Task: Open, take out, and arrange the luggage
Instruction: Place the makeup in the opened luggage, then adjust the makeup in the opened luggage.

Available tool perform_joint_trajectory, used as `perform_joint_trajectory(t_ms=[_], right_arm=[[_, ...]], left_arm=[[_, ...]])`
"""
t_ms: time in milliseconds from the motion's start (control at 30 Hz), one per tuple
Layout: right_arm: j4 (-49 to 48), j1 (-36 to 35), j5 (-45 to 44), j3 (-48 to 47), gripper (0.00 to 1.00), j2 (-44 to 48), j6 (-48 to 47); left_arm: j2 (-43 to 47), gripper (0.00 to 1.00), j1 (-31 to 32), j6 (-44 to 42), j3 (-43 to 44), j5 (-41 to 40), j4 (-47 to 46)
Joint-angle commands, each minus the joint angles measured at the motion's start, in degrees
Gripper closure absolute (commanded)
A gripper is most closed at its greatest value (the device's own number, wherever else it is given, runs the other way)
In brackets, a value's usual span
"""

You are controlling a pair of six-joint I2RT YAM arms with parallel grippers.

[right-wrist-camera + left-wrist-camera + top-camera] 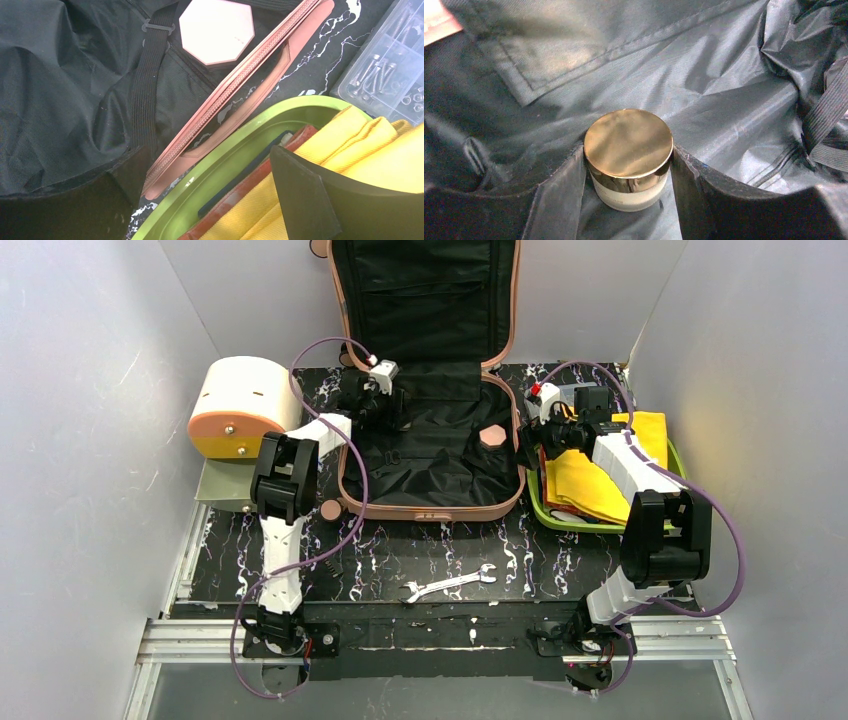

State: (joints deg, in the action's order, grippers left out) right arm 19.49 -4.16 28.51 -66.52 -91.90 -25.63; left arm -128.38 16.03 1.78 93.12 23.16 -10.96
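Left end effector (375,405), seen from the top camera, reaches down into the left part of the luggage (430,512). This is a salmon-pink hard-shell case lying open in the middle of the black marbled counter (380,560). Its base half is flat with the black lining up, and its lid half (430,300) stands upright at the far side. The opened case therefore runs lengthwise from near to far, with the hinge line crossing left to right. The right end effector (535,435) hangs just beside the case's right rim, over the left edge of a lime-green tray (545,515) that holds a folded yellow cloth (600,480). A pink octagonal piece (490,435) lies on the lining by the right rim, a drum-shaped box (240,405) sits left of the case, and a wrench (450,583) lies on the counter in front of it. In the left wrist view, the left end effector (628,160) is closed on a small jar (628,145) with a gold lid, its fingers (559,200) pressed to both sides (whether the jar rests on the lining I cannot tell). In the right wrist view, the right end effector (205,150) has its jaws wide apart, straddling the tray's rim (230,160). The case's zipper seam (225,95) and side handle (260,85) run diagonally from lower left to upper right. The octagonal piece (217,30) sits just inside the seam beside a black strap (150,85), and a clear box of screws (390,65) is at the upper right.
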Motion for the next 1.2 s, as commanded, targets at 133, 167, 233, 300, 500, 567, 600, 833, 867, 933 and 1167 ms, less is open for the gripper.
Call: perform_joint_trajectory(t_ms=[133, 167, 233, 300, 500, 567, 600, 833, 867, 933, 1167], right_arm=[[0.91, 1.09, -2.42, 0.43, 0.00, -0.35, -1.36], [0.91, 1.09, -2.41, 0.43, 0.00, -0.27, -1.31], [0.91, 1.16, -2.32, 0.43, 0.00, -0.15, -1.27], [0.91, 1.22, -2.18, 0.43, 0.00, -0.09, -1.18], [0.91, 1.35, -1.97, 0.43, 0.00, -0.04, -1.09], [0.91, 1.35, -1.93, 0.43, 0.00, -0.05, -1.09], [0.91, 1.35, -1.89, 0.43, 0.00, -0.04, -1.09], [0.91, 1.35, -1.62, 0.43, 0.00, 0.09, -1.00], [0.91, 1.37, -1.62, 0.43, 0.00, 0.11, -1.00], [0.91, 1.35, -1.62, 0.43, 0.00, 0.23, -1.00], [0.91, 1.54, -1.62, 0.49, 0.00, 0.35, -0.92]], left_arm=[[6.79, 0.53, -0.91, 0.01, -5.46, 1.81, 2.52], [6.78, 0.53, -0.91, -0.07, -5.96, 2.09, 2.52], [6.96, 0.53, -0.94, -0.19, -6.86, 2.81, 2.52], [7.44, 0.52, -0.94, -0.17, -7.50, 3.49, 2.52], [8.76, 0.46, -0.92, -0.93, -8.95, 4.73, 2.61], [9.28, 0.42, -0.94, -1.28, -9.58, 5.02, 2.66], [9.47, 0.39, -0.92, -1.32, -9.88, 5.27, 2.69], [9.78, 0.33, -0.92, -1.52, -10.42, 6.70, 4.27], [9.70, 0.33, -0.97, -2.31, -10.37, 6.73, 4.48], [9.42, 0.33, -0.93, -3.21, -10.06, 6.85, 4.83], [9.86, 0.32, -1.35, -2.41, -5.55, 6.29, 7.85]])
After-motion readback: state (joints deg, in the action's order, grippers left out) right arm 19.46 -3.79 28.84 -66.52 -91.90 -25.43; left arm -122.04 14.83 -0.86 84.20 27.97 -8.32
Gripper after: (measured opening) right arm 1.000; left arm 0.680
